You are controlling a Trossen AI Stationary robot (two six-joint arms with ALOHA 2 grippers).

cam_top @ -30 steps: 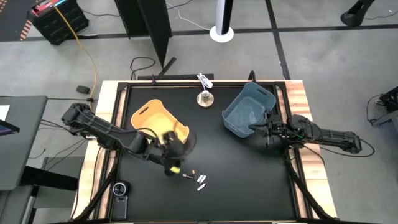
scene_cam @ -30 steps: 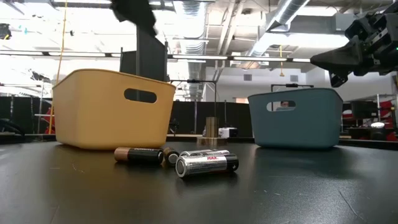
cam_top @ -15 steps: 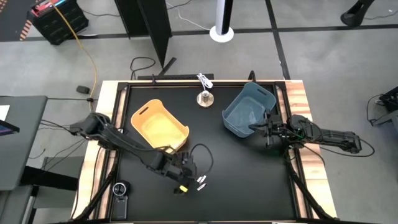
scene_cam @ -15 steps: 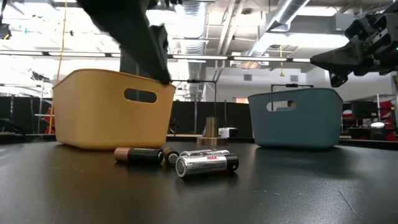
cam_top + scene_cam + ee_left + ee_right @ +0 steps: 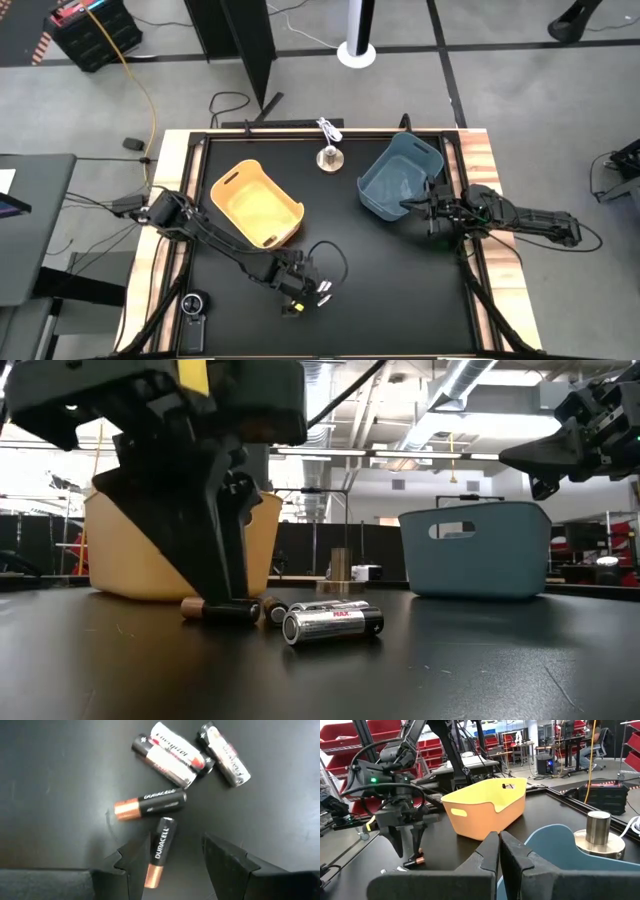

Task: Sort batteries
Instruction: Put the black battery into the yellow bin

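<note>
Several batteries (image 5: 320, 292) lie on their sides on the black table near its near edge. In the left wrist view three are silvery-white with red marks (image 5: 170, 754) and two are dark with copper ends (image 5: 150, 803). My left gripper (image 5: 175, 855) is open and low over them, with its fingers on either side of one dark battery (image 5: 159, 851). In the low view its fingers (image 5: 222, 585) reach down to that battery (image 5: 218, 609). My right gripper (image 5: 499, 851) is shut and hovers at the blue bin's right rim (image 5: 432, 210). My left gripper comes from above, pointing down, with the dark battery's copper end (image 5: 162, 832) between its open fingers and lying along them. One finger (image 5: 132, 857) stands close beside the battery; I cannot tell whether it touches. The battery lies flat on the table.
A yellow bin (image 5: 256, 205) stands at the left and a blue bin (image 5: 400, 175) at the right, both toward the far side. A round metal knob with a white cord (image 5: 328, 156) sits between them. A black device (image 5: 193, 308) lies at the near left corner.
My left gripper has moved from beside the yellow bin toward the table's near edge and down onto the batteries, ending with its open fingers around a dark one. The batteries have stayed where they were.
</note>
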